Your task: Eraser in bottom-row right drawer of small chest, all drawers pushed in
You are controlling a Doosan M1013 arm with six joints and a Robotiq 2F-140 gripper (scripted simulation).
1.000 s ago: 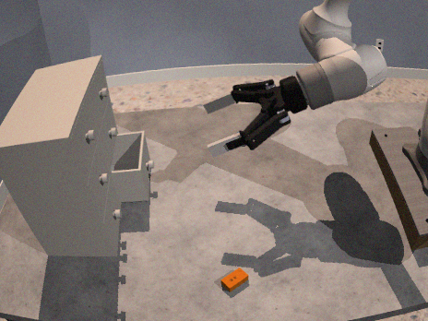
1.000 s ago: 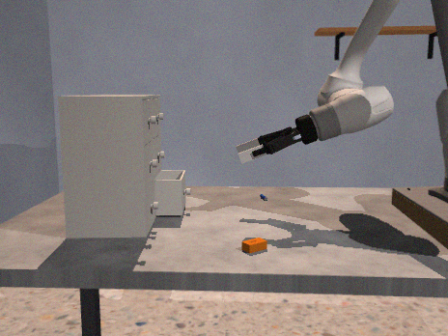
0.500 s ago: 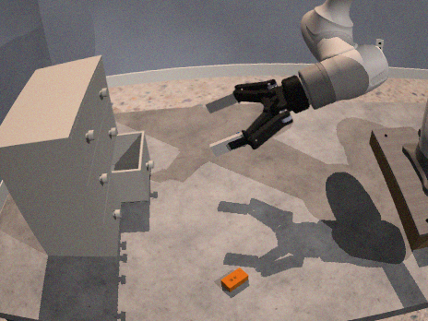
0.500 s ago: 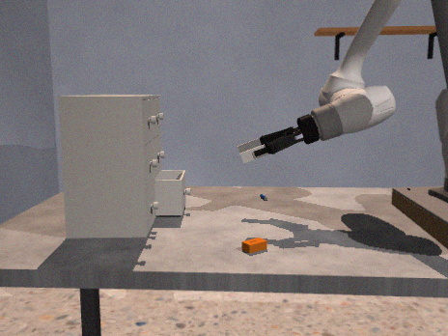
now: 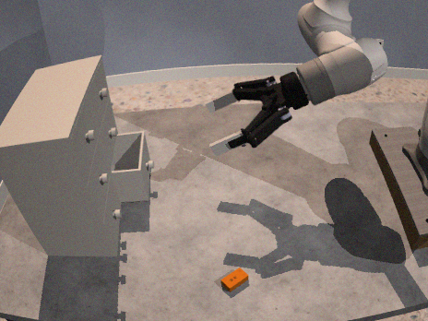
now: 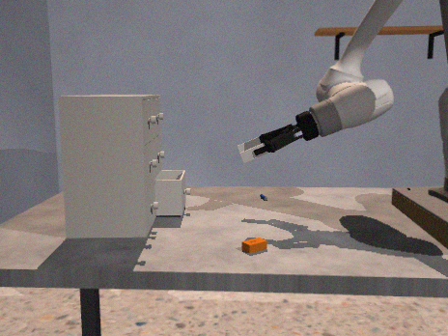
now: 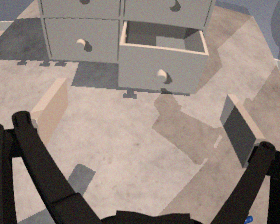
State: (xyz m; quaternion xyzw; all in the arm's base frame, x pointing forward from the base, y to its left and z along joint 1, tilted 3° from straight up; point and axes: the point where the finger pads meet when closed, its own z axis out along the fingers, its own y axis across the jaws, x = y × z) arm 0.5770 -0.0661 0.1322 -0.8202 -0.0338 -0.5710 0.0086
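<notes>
The orange eraser (image 5: 234, 279) lies flat on the table near its front edge; it also shows in the exterior view (image 6: 254, 245). The small pale chest (image 5: 60, 158) stands at the left. Its bottom-row right drawer (image 5: 132, 167) is pulled out part way and looks empty in the wrist view (image 7: 164, 56). The other drawers sit flush. My gripper (image 5: 220, 125) is open and empty, high above the table, well apart from both chest and eraser, pointing at the chest. It shows in the exterior view (image 6: 248, 151) and its fingers frame the wrist view (image 7: 144, 128).
A small blue object (image 6: 264, 197) lies on the table beyond the gripper. The arm's dark wooden base plate (image 5: 401, 181) stands at the right. The table's front edge (image 6: 222, 281) is close to the eraser.
</notes>
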